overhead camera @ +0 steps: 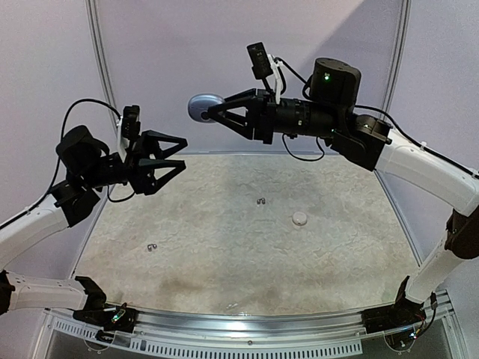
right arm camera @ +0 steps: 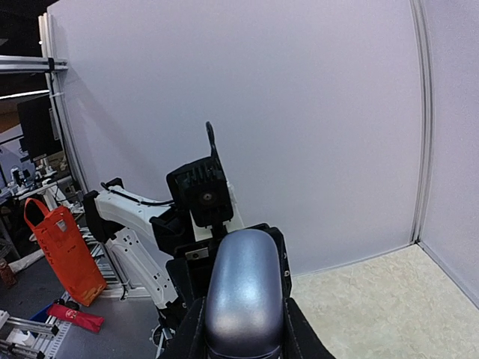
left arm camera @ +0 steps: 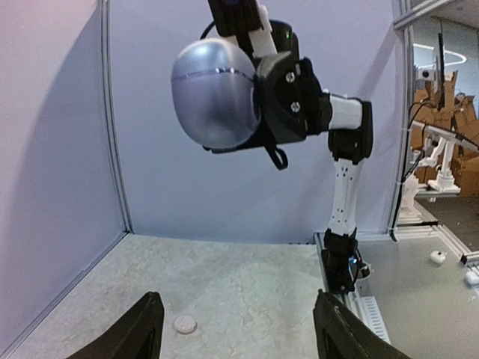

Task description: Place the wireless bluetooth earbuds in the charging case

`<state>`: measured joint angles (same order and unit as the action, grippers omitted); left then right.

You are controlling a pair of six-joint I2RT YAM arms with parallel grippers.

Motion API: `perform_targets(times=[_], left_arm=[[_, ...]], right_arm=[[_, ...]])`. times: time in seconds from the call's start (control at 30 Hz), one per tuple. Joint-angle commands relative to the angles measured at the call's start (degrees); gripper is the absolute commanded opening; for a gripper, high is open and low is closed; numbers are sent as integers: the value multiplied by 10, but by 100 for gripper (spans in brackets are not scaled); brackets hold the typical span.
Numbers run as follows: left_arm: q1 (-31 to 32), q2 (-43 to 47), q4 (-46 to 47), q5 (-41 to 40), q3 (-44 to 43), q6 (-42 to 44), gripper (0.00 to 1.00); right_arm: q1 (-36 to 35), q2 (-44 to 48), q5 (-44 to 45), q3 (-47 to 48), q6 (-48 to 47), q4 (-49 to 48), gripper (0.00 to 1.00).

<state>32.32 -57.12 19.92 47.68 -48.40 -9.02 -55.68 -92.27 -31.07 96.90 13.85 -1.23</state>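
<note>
My right gripper [overhead camera: 212,111] is raised high over the back of the table, shut on a silvery grey, egg-shaped charging case [overhead camera: 202,107]. The case looks closed, with a thin seam around it [left arm camera: 213,93], and it fills the space between the right gripper's [right arm camera: 243,338] fingers [right arm camera: 243,292]. My left gripper [overhead camera: 183,154] hangs open and empty in the air to the left, pointing toward the case, a gap apart. Its fingers [left arm camera: 146,325] frame bare table. Two tiny dark earbuds lie on the table, one near the middle [overhead camera: 261,200] and one at the left [overhead camera: 152,247].
A small white round piece [overhead camera: 299,218] lies on the mottled tabletop right of centre, also visible as a white round piece [left arm camera: 184,324] by the left finger. Pale walls [overhead camera: 224,45] close off the back and sides. A metal rail [overhead camera: 247,325] runs along the near edge.
</note>
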Motion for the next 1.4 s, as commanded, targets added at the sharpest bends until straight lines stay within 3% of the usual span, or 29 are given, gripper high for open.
perform_targets(times=[0.0, 0.27, 0.33, 0.43, 0.7, 0.87, 1.2, 1.23, 1.37], left_arm=[[-5, -8, 144, 1, 11, -92, 73], [-9, -36, 166, 18, 1, -94, 79], [-8, -37, 165, 23, -1, -94, 73], [-6, -34, 168, 16, 3, -94, 52], [-3, -32, 179, 24, 6, -95, 56], [3, -31, 184, 19, 9, -96, 49], [10, -35, 175, 17, 6, -84, 15], [10, -34, 175, 17, 6, -84, 15], [11, -33, 173, 18, 5, -83, 32]], right_arm=[[-14, -18, -25, 0, -26, -42, 0], [-23, -57, -29, 37, -41, -30, 0], [-24, -64, -35, 46, -43, -29, 0], [-24, -74, -40, 54, -46, -20, 0], [-26, -76, -37, 50, -47, -5, 0], [-30, -75, -35, 44, -56, 6, 0], [-36, -73, -27, 29, -51, -13, 0], [-36, -73, -24, 29, -51, -9, 0], [-36, -69, -12, 13, -59, -10, 0]])
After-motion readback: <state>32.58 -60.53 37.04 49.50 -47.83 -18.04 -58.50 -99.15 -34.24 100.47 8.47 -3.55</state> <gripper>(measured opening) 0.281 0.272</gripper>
